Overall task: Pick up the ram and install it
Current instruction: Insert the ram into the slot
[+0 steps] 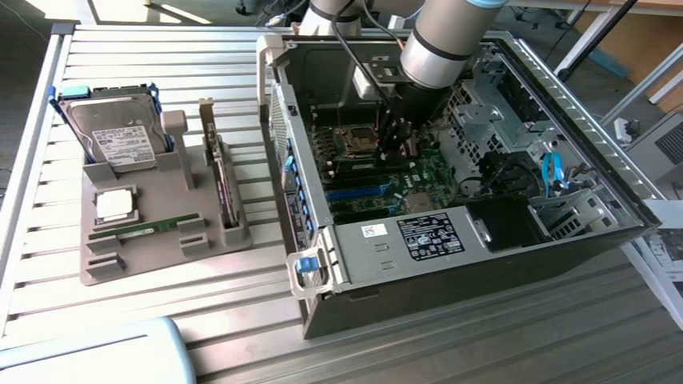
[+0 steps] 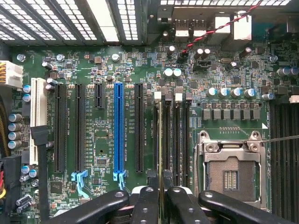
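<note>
Green and thin, the ram (image 2: 160, 140) looks light, stiff and fragile, apparently pinched along its upper edge by the gripper (image 2: 160, 189), jaws nearly closed, above the slots (image 2: 180, 140).

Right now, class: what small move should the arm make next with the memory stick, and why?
Probably a gentle press straight down. The gripper appears shut on the ram, which stands edge-on, in line with the memory slots beside the processor socket. Whether it is already seated cannot be told.
</note>
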Motion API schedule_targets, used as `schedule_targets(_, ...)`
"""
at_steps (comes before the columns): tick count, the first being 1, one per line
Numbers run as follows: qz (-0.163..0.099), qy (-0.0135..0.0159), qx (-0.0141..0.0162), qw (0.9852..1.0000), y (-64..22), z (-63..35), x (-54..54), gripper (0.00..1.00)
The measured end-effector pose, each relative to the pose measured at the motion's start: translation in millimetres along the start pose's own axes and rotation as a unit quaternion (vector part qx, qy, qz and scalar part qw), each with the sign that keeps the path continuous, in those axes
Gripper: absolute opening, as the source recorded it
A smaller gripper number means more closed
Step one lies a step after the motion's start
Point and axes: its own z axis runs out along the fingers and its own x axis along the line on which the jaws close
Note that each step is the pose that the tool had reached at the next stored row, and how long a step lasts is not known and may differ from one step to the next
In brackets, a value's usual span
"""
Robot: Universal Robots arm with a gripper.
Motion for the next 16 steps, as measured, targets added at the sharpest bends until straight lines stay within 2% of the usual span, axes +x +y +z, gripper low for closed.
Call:
schedule_targets(13,-0.006,0.0005,0.0,1.0,0.0,0.0,0.0,0.14)
schedule_targets(16,-0.006,0.0017,-0.0001,1.0,-0.1,0.3,0.0,0.14)
